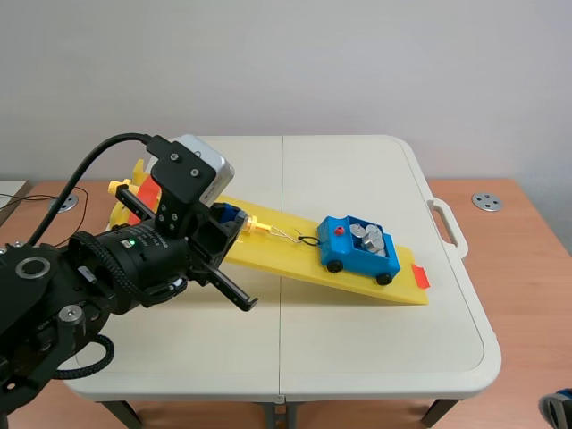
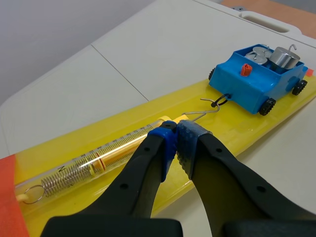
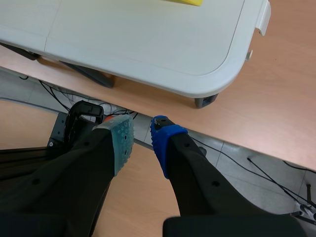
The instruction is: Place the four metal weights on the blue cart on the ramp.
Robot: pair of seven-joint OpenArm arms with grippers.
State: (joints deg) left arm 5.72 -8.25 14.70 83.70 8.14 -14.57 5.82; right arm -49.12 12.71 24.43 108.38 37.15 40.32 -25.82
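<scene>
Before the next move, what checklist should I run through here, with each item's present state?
1. Blue cart sits on the yellow ramp: ok.
2. Metal weights inside the cart: ok; all four there: cannot tell.
3. Hook linked to the cart's black loop: ok.
4. Left jaws shut by the spring scale; gripping it: cannot tell.
5. Right jaws open, away from the table, holding nothing: ok.

On the white table: one yellow ramp, one blue cart, one spring scale. In the cart: at least three metal weights, exact count unclear.
</scene>
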